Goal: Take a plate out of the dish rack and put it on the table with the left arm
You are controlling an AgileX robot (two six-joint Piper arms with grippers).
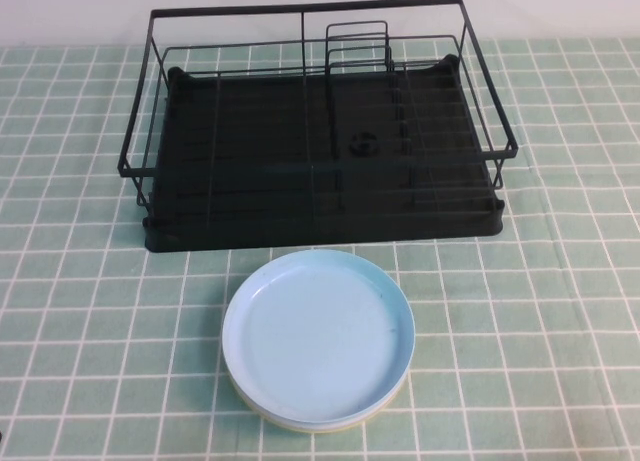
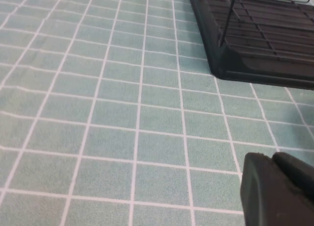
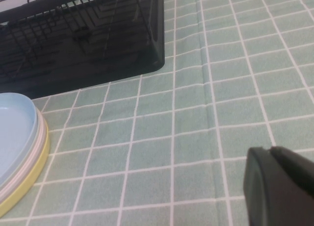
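From my station, each wrist camera shows only a sliver of its gripper. The left gripper [image 2: 277, 189] appears as a matte black block in the lower right of its frame, hanging over bare cloth; I cannot tell whether its jaws are apart or together, and it holds nothing I can see. The right gripper [image 3: 279, 187] shows the same way, a dark rounded block in the lower right of its frame, over cloth, jaw state not readable. Neither gripper appears in the high view.

The plate [image 1: 318, 336] sits on the table [image 1: 90, 341] in the lower centre of the high view, just in front of the dish rack [image 1: 320, 171] and not touching it. It is round, light sky-blue, smooth and faintly glossy, with a low upright rim. It lies flat on top of a stack of other plates [image 3: 41, 155]; in the right wrist view I see pale pink and yellow rims beneath it.

The rack is rectangular, thin black wire over a black tray base, with small upright dividers toward its right side. The cloth is mint green with a white grid, lightly creased.
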